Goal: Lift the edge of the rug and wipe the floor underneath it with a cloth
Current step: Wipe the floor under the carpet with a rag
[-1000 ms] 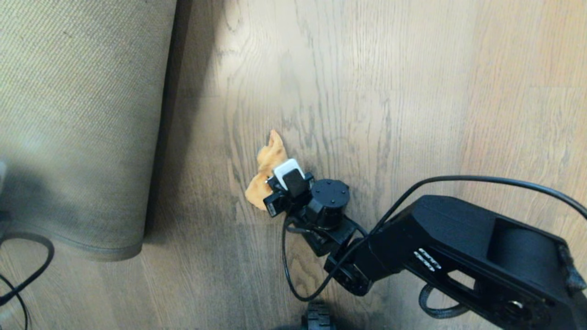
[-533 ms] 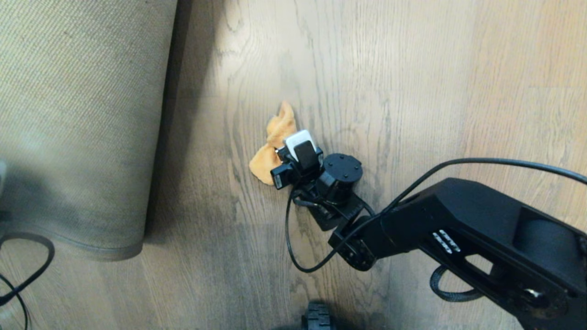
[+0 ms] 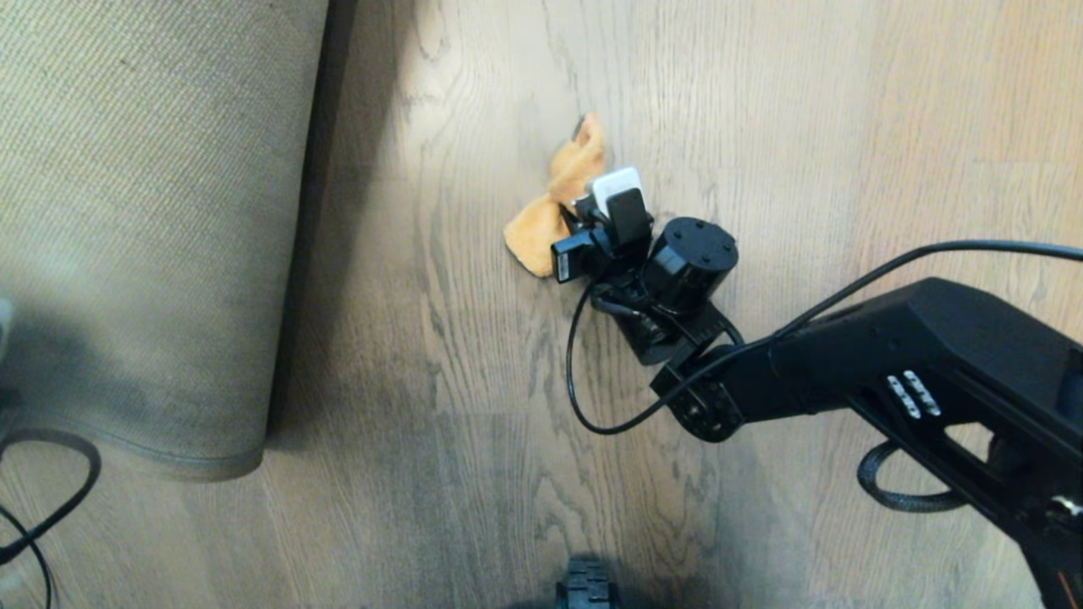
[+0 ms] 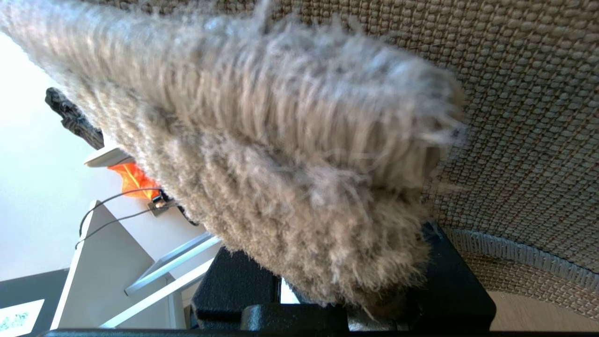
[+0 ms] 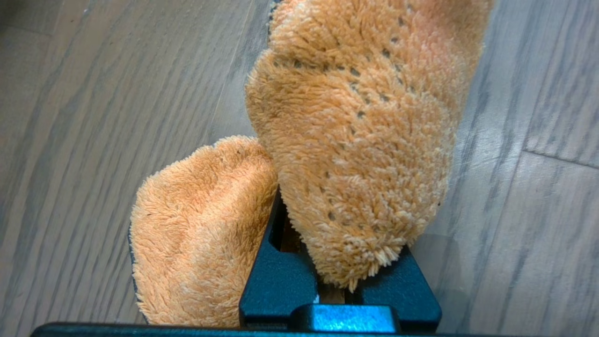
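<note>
The rug is folded back at the left of the head view, its beige woven backing (image 3: 152, 211) facing up and the rug edge (image 3: 178, 463) curling near me. In the left wrist view my left gripper (image 4: 346, 304) is shut on the rug edge (image 4: 299, 196), grey pile bunched between its black fingers (image 4: 234, 285); this gripper is outside the head view. My right gripper (image 3: 575, 222) is shut on the orange fluffy cloth (image 3: 554, 207), which rests on the bare wood-grain floor (image 3: 474, 355) to the right of the fold. The right wrist view shows the cloth (image 5: 355, 140) bulging out of the gripper (image 5: 337, 285) over the floor (image 5: 93, 93).
A black cable (image 3: 51, 499) loops on the floor at the near left by the rug corner. A small black wheel (image 3: 585, 588) shows at the bottom edge. The right arm's own cable (image 3: 584, 389) hangs in a loop beside it. Bare planks extend far and right.
My right gripper has slid the cloth across the floor, away from me and a little to the right. The rug and the left gripper's hold have not moved.
</note>
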`<state>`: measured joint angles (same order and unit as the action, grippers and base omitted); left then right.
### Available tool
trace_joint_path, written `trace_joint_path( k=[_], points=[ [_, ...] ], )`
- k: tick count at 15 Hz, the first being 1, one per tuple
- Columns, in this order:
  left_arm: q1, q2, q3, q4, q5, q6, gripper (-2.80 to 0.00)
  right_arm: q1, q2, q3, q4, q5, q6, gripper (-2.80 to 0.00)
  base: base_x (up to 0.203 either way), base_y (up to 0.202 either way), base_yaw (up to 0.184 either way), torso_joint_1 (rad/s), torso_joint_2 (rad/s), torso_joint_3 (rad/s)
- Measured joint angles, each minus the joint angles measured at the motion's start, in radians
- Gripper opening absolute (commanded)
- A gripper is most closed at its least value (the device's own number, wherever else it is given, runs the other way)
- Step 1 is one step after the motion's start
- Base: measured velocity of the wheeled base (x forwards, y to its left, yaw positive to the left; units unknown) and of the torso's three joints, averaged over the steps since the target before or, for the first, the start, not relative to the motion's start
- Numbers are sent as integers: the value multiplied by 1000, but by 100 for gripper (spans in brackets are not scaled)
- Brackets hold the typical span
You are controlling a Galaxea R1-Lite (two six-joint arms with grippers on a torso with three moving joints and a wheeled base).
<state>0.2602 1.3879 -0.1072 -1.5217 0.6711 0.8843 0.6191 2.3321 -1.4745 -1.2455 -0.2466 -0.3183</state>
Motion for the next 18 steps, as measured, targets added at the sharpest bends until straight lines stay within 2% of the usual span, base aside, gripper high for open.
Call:
trace_joint_path(
  k=[4,7,14,18],
  points=[
    [0,0,0,0,0,1,-280,16,-10,8,9,-4,-2,-280,0,0,0,0,0,0],
    [0,0,1,0,0,0,-280,71,-12,39,4,-13,-2,-280,0,0,0,0,0,0],
    [-1,0,6,-1,0,1,-280,338,0,214,-40,-14,-4,-280,0,0,0,0,0,0],
    [-3,0,8,0,0,0,-280,469,29,257,-64,-26,-3,-280,0,0,0,0,0,0]
  ],
)
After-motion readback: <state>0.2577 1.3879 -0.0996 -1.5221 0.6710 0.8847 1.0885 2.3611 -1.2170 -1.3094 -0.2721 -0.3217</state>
